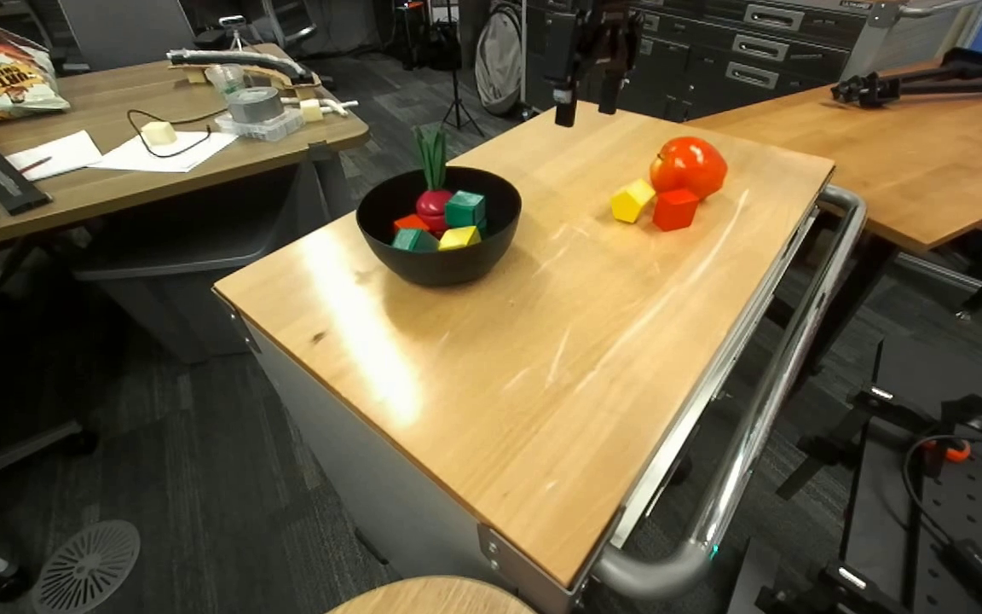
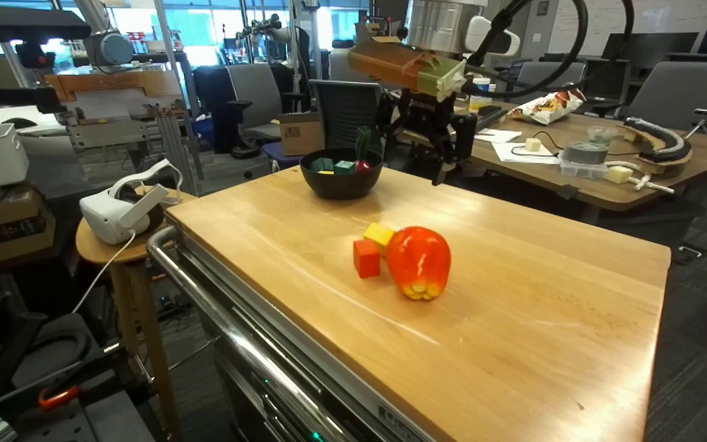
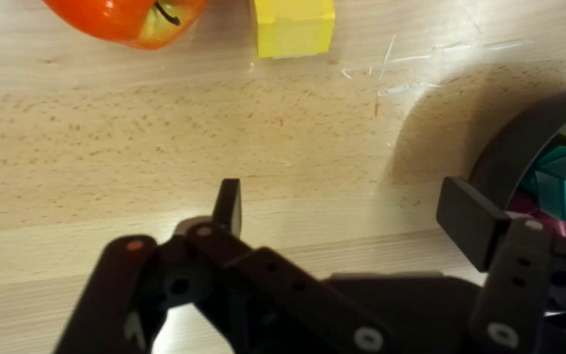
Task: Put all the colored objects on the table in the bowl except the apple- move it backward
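Inside the bowl (image 1: 445, 269) first: the small dark-red fruit (image 1: 434, 210), green blocks (image 1: 465, 210), a yellow piece (image 1: 460, 238) and a red piece (image 1: 411, 223), all in. Just out from the bowl, here's the tool (image 3: 348, 212), hanging beside it over the tabletop (image 1: 491, 375), released, fingers (image 3: 468, 221) spread wide and nothing between them. So this looks like the reach for a fresh pick, and my bet is the yellow block (image 1: 632, 202), lying nearest to the bowl of the three left out. Get directly above it, line the fingers up with two flat sides, go straight down, grip, then climb higher than the bowl's rim before crossing, and let go low so nothing bounces out. A bit farther from the bowl, the red block (image 1: 675, 211): the apple (image 1: 690, 165) seems to crowd it, touching or not I can't tell, so angle the fingers with care there. And farthest from the bowl, the apple itself: not one to drop in, but to be moved backward, and that broad round body will probably need the full spread.
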{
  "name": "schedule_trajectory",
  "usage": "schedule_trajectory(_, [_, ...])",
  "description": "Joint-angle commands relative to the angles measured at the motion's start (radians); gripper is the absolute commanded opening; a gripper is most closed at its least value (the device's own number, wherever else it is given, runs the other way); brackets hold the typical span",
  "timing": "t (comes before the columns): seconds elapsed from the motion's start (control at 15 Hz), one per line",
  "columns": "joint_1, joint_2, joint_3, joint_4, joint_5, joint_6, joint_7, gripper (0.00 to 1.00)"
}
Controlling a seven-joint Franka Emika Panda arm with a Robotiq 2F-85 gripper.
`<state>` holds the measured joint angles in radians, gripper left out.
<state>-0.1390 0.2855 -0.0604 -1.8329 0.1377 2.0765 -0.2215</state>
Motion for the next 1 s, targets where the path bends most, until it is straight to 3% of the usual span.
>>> schedule_trajectory(0.0, [-0.001, 0.003, 0.003, 0.002, -0.001, -0.002, 0.001, 1.0])
schedule_trajectory(0.87, [0.008, 0.041, -0.013, -0.109, -0.105, -0.031, 0.036, 1.0])
schedule_trajectory(0.93, [0.008, 0.041, -0.013, -0.113, -0.107, -0.037, 0.036, 0.75])
